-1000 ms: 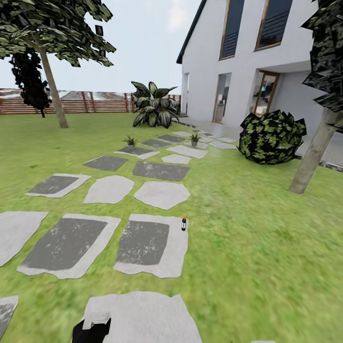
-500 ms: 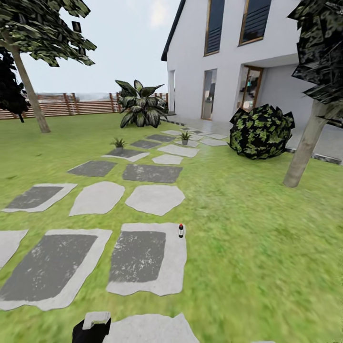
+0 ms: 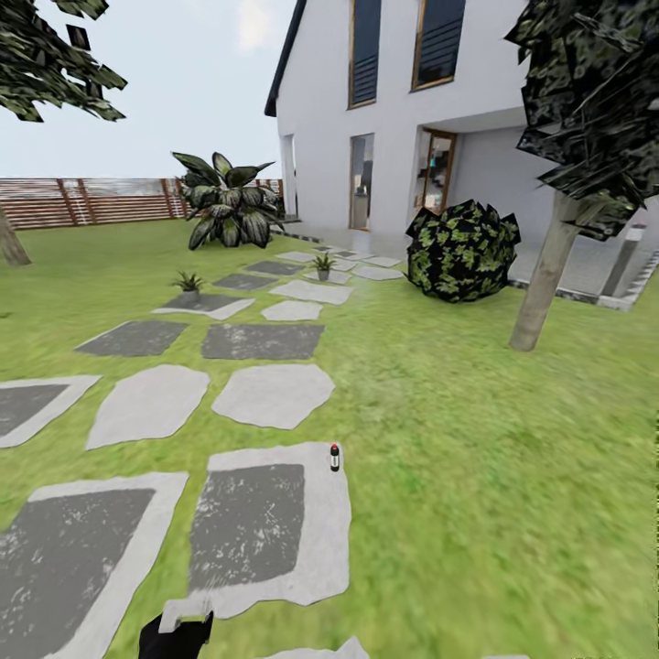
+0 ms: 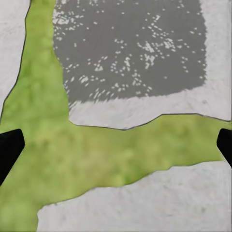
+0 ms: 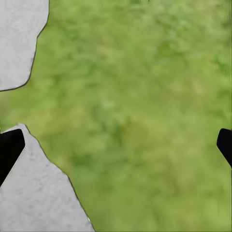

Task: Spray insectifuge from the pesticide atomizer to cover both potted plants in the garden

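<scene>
Two plants (image 3: 189,281) (image 3: 322,265) far on stones | atomizer (image 3: 334,457) upright at our slab's (image 3: 252,531) edge | both our grippers (image 4: 116,145) (image 5: 116,145) spread, holding nothing

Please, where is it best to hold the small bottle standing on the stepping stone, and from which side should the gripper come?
Probably by the dark body, below the red cap. The bottle stands upright and alone near the right edge of its stone, so a level approach from the robot's side, with the jaws closing on its sides, seems best. It is too small in the head view to see a trigger or nozzle.
</scene>
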### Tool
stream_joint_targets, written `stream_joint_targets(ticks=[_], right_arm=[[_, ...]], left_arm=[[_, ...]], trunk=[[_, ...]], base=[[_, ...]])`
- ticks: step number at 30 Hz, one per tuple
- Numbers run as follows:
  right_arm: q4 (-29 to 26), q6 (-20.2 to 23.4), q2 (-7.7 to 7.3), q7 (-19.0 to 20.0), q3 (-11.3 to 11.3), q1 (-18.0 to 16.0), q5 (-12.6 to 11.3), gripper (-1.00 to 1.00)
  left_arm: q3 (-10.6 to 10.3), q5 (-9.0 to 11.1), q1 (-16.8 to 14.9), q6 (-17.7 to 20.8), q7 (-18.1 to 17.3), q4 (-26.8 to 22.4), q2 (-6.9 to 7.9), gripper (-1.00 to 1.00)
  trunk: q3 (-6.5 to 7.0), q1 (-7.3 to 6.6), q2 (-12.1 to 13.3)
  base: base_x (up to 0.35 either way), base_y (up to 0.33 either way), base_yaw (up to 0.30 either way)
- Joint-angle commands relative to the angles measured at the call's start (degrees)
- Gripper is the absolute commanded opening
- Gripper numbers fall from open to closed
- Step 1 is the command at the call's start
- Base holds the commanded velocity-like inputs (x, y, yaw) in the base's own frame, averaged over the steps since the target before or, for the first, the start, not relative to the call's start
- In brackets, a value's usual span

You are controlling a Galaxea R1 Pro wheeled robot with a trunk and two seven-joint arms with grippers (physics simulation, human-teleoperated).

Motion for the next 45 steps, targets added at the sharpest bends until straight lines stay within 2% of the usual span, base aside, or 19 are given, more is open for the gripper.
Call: stream_joint_targets(ticks=[1, 19, 37, 45], right_arm=[[0.03, -0.17, 0.0, -0.02, -0.02, -0.04, 0.01, 1.0], [0.03, -0.14, 0.0, -0.02, -0.03, -0.04, -0.01, 1.0], [0.03, -0.08, 0.0, -0.02, -0.03, -0.04, -0.08, 1.0], [0.03, -0.08, 0.0, -0.02, 0.02, -0.04, -0.08, 1.0]], left_arm=[[0.13, 0.05, -0.02, -0.18, -0.01, 0.04, -0.01, 1.0], [0.13, 0.1, -0.02, -0.18, -0.01, 0.04, -0.01, 1.0], [0.07, 0.1, -0.02, -0.18, -0.01, 0.04, -0.01, 1.0], [0.03, 0.04, -0.02, -0.18, -0.01, 0.04, -0.01, 1.0]], trunk=[[-0.05, 0.01, -0.02], [-0.05, 0.01, -0.02], [-0.05, 0.01, -0.02], [-0.05, 0.01, -0.02]], base=[[0.21, 0.274, -0.263], [0.183, 0.287, -0.263], [0.11, 0.313, -0.263], [0.058, 0.144, -0.263]])
